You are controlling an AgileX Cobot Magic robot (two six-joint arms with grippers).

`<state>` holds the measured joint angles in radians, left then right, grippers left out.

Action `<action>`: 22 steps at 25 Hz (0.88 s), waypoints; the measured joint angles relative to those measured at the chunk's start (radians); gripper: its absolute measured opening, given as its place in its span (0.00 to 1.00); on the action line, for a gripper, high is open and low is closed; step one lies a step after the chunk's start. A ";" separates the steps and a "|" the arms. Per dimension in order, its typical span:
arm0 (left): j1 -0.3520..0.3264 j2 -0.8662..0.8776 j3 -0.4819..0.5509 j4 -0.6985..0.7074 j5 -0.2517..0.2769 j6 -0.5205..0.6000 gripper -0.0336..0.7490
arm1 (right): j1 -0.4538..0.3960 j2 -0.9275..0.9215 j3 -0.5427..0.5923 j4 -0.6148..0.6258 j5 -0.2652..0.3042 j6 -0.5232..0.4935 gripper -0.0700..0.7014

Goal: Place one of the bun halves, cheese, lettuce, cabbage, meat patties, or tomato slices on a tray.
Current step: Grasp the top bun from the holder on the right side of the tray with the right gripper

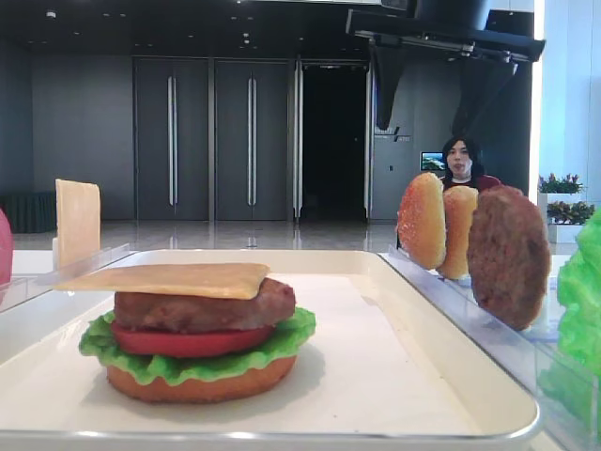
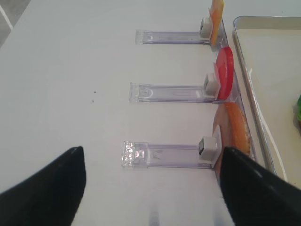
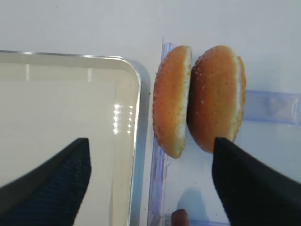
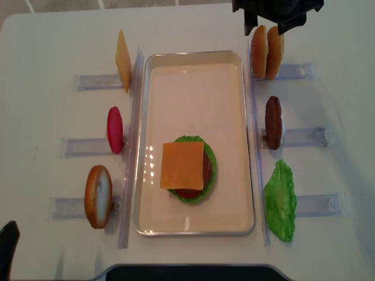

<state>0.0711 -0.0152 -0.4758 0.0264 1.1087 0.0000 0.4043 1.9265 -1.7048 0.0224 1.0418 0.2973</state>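
On the white tray (image 4: 153,88) stands a stack of flat bun, lettuce (image 4: 210,175), tomato, meat patty (image 1: 202,310) and a cheese (image 4: 183,165) slice on top. Two speckled bun halves (image 3: 171,101) (image 3: 217,96) stand on edge in a clear rack to the right of the tray's far corner. My right gripper (image 3: 150,183) hangs open over them, one finger above the tray (image 3: 70,103) and one past the outer bun, holding nothing. My left gripper (image 2: 150,188) is open over bare table beside the near-left rack.
Clear racks line both sides of the tray. On the left stand a cheese slice (image 4: 122,60), a tomato slice (image 4: 115,130) and a bun (image 4: 98,196). On the right stand a meat patty (image 4: 273,122) and a lettuce leaf (image 4: 280,200). A person (image 1: 459,162) sits beyond the table.
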 joint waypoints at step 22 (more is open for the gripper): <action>0.000 0.000 0.000 0.000 0.000 0.000 0.93 | -0.016 0.093 0.000 0.103 -0.055 -0.088 0.79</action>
<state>0.0711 -0.0152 -0.4758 0.0264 1.1087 0.0000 0.3887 2.0199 -1.7048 0.1249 0.9864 0.2089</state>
